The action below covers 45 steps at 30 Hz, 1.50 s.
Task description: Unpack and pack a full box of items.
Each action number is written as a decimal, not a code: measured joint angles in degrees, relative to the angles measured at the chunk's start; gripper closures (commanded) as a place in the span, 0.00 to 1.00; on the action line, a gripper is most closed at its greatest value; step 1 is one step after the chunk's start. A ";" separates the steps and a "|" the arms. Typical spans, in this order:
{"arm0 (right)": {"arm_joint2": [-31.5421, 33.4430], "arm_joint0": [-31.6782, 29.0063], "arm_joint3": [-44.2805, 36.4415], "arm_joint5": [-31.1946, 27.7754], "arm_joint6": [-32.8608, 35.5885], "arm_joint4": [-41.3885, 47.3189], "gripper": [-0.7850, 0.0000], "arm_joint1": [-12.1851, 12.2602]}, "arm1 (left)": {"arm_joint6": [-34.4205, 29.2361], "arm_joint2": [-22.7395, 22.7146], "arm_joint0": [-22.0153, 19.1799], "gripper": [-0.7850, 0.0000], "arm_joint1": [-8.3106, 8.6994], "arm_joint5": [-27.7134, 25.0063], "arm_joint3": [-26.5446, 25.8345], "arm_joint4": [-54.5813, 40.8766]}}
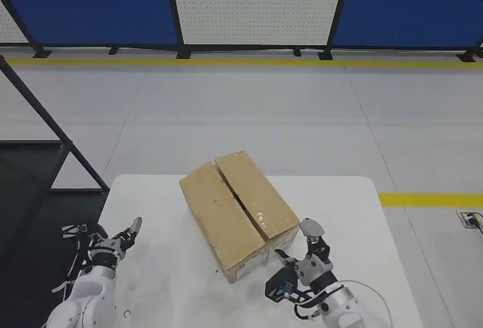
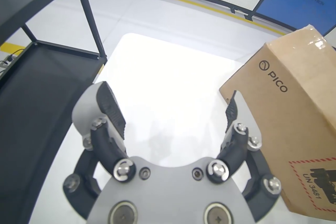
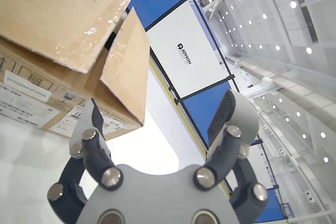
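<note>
Here's the top view: the cardboard box sits in the middle of the white counter, turned on a diagonal, its two top flaps meeting along a seam that runs the length of the lid. My left gripper is down at the near left corner of the counter, jaws spread wide with nothing between them, and it sits apart from the box with bare counter between. On the left wrist camera I see that same gripper wide open over the white surface, with the box's printed side off to one flank. Just past the counter's left edge stands a black metal rack. Over on the other side, my right gripper hangs just beside the box's near right corner, also spread open and holding nothing; I can't tell whether it touches the cardboard. On the right wrist camera the labelled end face of the box is close in, shiny tape glints on the flaps, and at this end the flaps stand slightly ajar with a dark gap showing between them.
</note>
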 measured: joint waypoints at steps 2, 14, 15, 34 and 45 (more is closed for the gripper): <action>-0.76 0.65 0.79 -0.25 -0.33 -3.31 0.00 -0.09 | 0.00 -0.18 0.10 0.00 0.02 -0.27 -0.16 -0.12; -4.85 5.61 6.89 5.00 1.47 -7.40 0.34 -1.61 | 0.55 -0.49 1.17 0.00 -0.04 -0.43 -0.43 -0.37; -5.17 6.30 7.65 4.70 1.58 -7.28 0.36 -1.78 | 0.63 -0.55 1.30 0.00 -0.05 -0.33 -0.47 -0.38; -7.29 11.95 13.85 1.34 5.84 -8.41 1.00 -3.77 | 1.10 -1.13 0.67 0.00 -0.17 0.88 0.50 -0.36; -1.87 5.87 7.88 -0.91 2.89 -10.11 1.00 -2.64 | 1.03 -0.27 -1.00 0.00 -0.30 0.79 2.05 -0.10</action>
